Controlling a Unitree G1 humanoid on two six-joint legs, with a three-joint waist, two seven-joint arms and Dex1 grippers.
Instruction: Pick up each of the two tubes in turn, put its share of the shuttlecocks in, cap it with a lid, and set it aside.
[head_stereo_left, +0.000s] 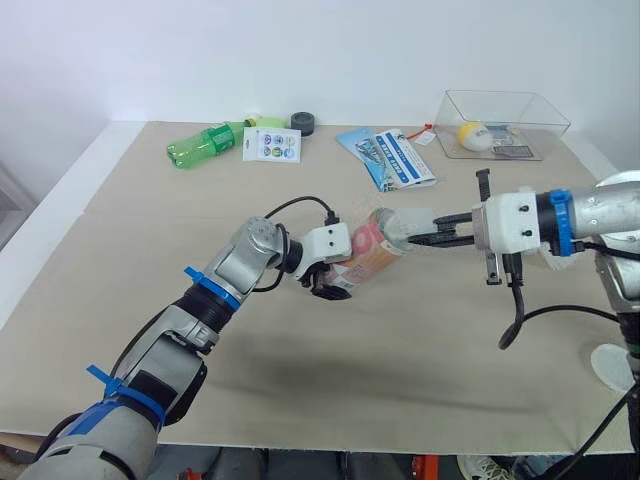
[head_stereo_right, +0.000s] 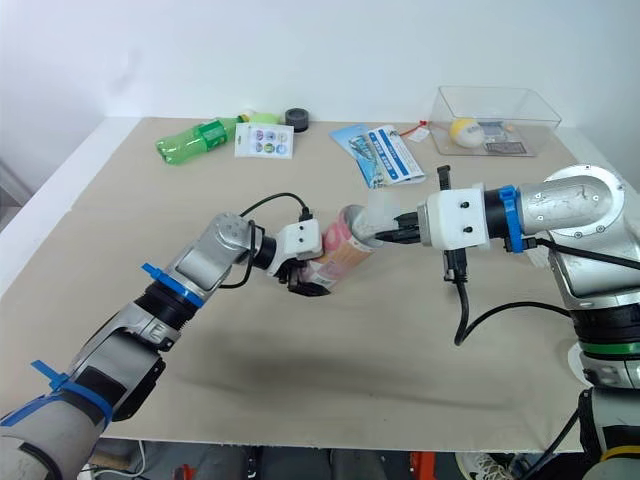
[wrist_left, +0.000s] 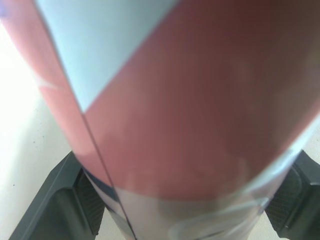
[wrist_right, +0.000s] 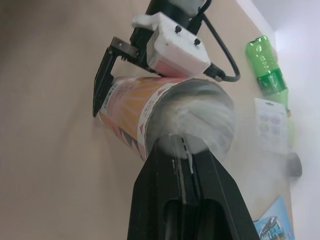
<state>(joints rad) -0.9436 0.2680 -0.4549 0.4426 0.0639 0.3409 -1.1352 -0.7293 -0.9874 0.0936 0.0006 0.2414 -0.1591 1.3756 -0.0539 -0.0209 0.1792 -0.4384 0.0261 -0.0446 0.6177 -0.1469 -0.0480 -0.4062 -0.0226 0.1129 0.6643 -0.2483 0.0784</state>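
Over mid-table, entry on one tube.

CHECKER: Where is the tube?

ME: Held above the table (head_stereo_left: 300, 380) by my left claw (head_stereo_left: 335, 283), which pinches the tube (head_stereo_left: 366, 250) across its body near the closed end. It is tilted, nearly level, with its mouth turned toward my right arm, so that side can feed straight along the bore.

CHECKER: And the right claw?

ME: Right claw (head_stereo_left: 416, 238) is at the mouth, fingers pressed close on what I take for a shuttlecock (head_stereo_left: 405, 222). It shows as a pale blur, so I note it with doubt. It sits at the rim, partly inside as far as I can tell.

CHECKER: Why grip so far back?

ME: My judgement is that it leaves the open end free. This is the loading step; capping is not yet due.

CHECKER: Risk?

ME: The skirt catching the rim if the two axes drift apart. Push along the axis, then let go.
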